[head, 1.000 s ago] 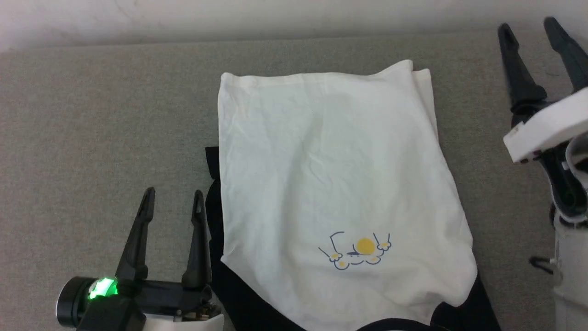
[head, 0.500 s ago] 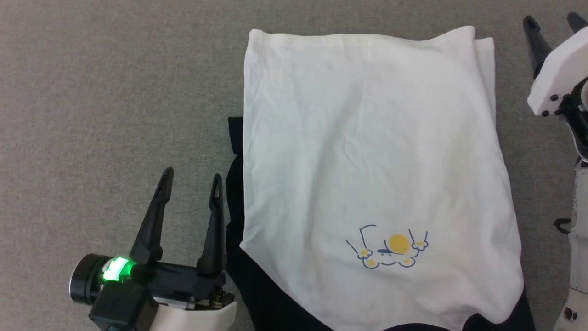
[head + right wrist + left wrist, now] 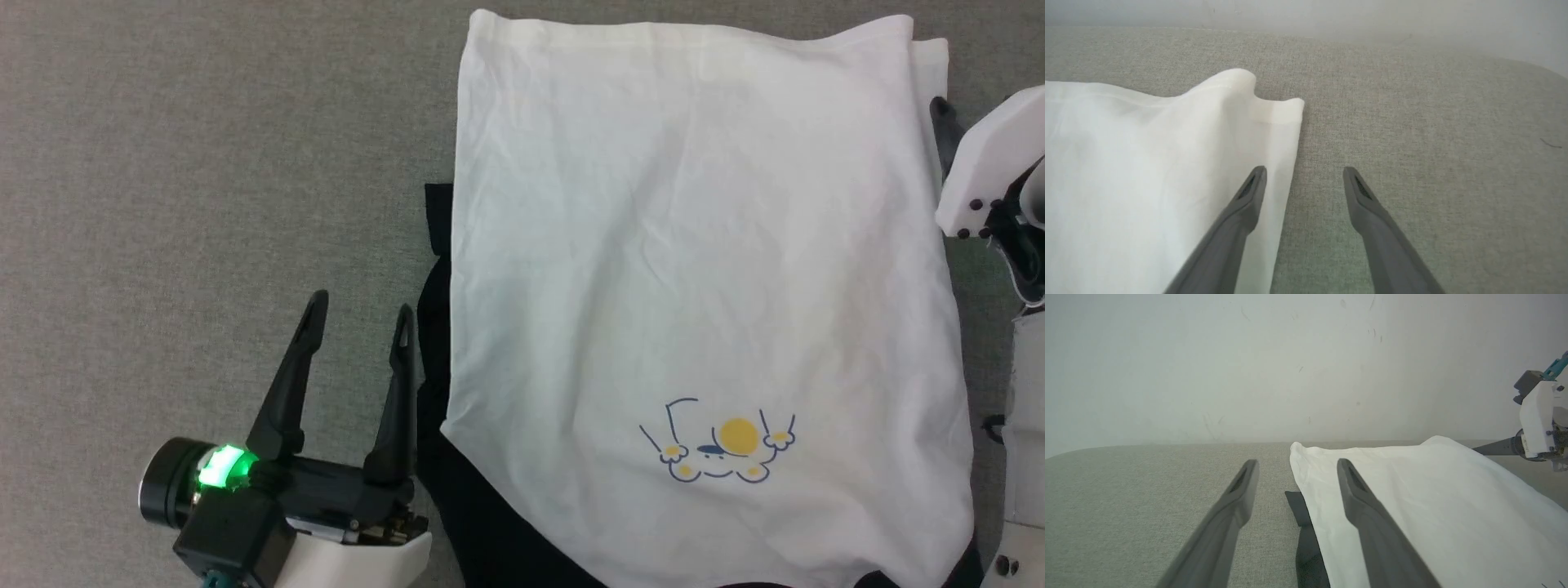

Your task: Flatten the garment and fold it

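Observation:
The garment lies flat on the grey surface, white torso up. Its yellow-and-blue print is near the front, and a black sleeve peeks out along its left edge. My left gripper is open just left of that sleeve, and its right finger rises in front of the white cloth. My right gripper is open at the garment's far right edge. Its left finger is over the cloth and the other over bare surface. One of its fingertips shows beside the white wrist housing.
The grey fabric surface stretches wide to the garment's left and continues on its right. A pale wall stands behind its far edge. My right arm's white housing hangs at the garment's far right.
The head camera has tilted down and closer, so the whole picture shifted. My right gripper has come in to the garment's far right edge. The left gripper keeps its place beside the sleeve.

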You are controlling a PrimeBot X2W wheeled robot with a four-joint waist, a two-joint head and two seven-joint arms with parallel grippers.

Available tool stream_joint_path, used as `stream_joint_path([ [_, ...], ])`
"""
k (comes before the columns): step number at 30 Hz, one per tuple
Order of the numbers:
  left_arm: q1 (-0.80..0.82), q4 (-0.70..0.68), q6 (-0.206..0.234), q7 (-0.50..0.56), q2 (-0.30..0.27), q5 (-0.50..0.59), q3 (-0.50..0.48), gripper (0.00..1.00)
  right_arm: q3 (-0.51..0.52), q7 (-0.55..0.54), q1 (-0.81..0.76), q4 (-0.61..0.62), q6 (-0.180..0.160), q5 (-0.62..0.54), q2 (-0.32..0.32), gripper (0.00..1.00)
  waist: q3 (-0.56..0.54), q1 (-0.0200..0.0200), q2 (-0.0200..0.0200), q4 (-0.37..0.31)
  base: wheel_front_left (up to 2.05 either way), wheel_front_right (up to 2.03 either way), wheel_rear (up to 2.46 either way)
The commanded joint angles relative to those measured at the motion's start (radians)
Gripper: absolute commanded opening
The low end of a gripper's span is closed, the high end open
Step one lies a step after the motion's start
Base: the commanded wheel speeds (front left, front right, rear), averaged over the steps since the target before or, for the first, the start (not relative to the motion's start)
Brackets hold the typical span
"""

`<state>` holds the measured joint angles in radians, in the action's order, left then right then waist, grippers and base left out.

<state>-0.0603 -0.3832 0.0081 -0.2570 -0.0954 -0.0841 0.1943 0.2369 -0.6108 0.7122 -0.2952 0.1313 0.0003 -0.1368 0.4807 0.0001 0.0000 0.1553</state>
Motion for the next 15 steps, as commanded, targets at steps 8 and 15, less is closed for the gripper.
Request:
stream_joint_path([
  [8, 0.034, 0.017, -0.023, -0.005, 0.014, 0.015, 0.007, 1.00, 0.003, -0.004, -0.017, -0.051, -0.001, -0.002, 0.017, 0.91, 0.010, -0.0001, 0.0000, 0.017, 0.00, 0.00, 0.00],
  [15, 0.031, 0.028, -0.029, -0.005, 0.020, 0.011, 0.001, 1.00, -0.004, -0.001, -0.016, -0.085, -0.001, 0.011, 0.012, 0.00, 0.007, -0.0001, 0.0000, 0.028, 0.00, 0.00, 0.00],
])
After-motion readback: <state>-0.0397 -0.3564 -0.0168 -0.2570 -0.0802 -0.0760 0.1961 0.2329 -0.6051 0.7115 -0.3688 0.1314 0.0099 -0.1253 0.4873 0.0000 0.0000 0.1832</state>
